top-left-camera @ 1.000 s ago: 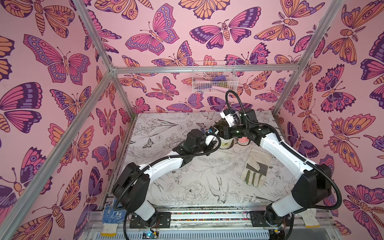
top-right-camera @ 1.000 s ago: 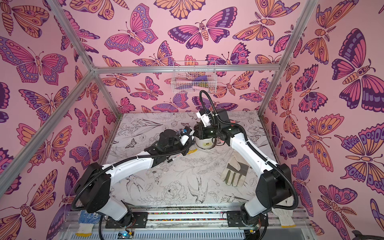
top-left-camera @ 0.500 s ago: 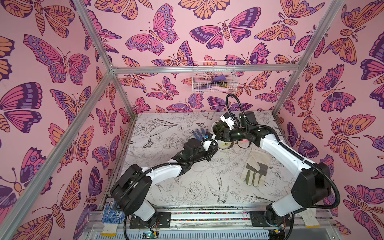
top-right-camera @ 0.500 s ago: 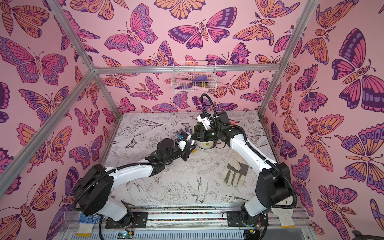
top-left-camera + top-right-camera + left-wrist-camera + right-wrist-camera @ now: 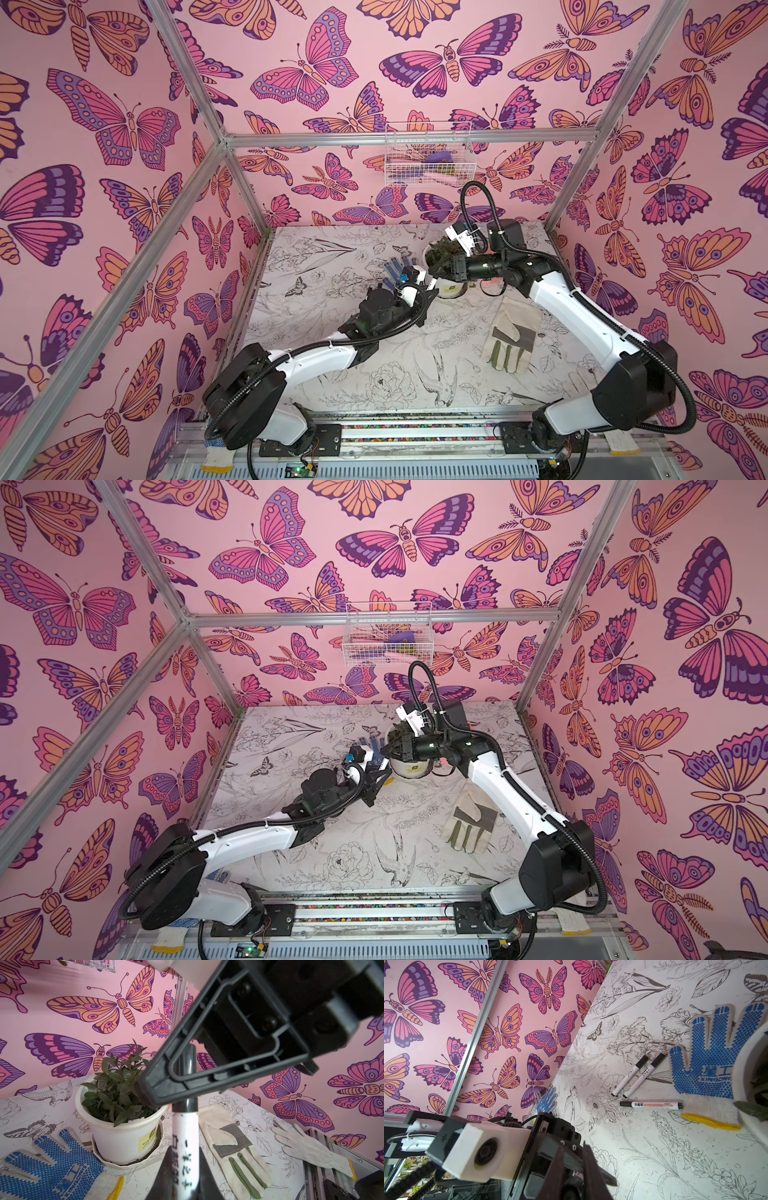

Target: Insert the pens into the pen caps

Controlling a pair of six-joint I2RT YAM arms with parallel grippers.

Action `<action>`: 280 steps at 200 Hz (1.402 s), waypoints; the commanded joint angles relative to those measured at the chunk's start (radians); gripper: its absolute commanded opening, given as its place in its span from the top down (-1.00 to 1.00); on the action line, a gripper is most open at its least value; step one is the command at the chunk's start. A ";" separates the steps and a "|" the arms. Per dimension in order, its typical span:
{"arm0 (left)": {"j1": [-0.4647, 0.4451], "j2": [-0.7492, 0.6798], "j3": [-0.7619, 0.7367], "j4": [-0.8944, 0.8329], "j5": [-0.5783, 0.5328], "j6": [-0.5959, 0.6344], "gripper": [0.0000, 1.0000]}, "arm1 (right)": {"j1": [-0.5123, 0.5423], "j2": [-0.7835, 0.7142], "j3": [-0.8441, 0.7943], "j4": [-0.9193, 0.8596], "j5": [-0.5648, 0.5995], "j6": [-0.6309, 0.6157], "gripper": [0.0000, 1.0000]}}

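The slim white marker pen (image 5: 186,1136) stands in the left claw (image 5: 428,289), pinched tight on its barrel. Its stubby black plastic cap (image 5: 188,1057) is clamped in the right claw (image 5: 441,271), over the bench's back half beside the white plastic plant pot (image 5: 124,1140). Over the last second the left arm has sunk and drawn back toward the front edge, uncovering the blue-dotted knit glove (image 5: 395,268), with both grips unchanged. Cap and pen look joined, so this pairing seems done. Only the right wrist view shows three capped white pens (image 5: 652,1104) lying beside that glove; neither top view shows them.
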 commanded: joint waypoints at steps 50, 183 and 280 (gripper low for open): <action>-0.065 -0.020 0.030 0.272 0.107 0.045 1.00 | 0.039 0.013 0.015 0.021 -0.092 0.131 0.79; 0.075 0.106 0.333 0.419 0.205 0.091 1.00 | 0.137 0.083 0.033 -0.249 -0.145 -0.049 1.00; 0.115 0.094 0.428 0.423 0.236 0.105 1.00 | 0.137 0.153 0.037 -0.350 -0.110 -0.128 1.00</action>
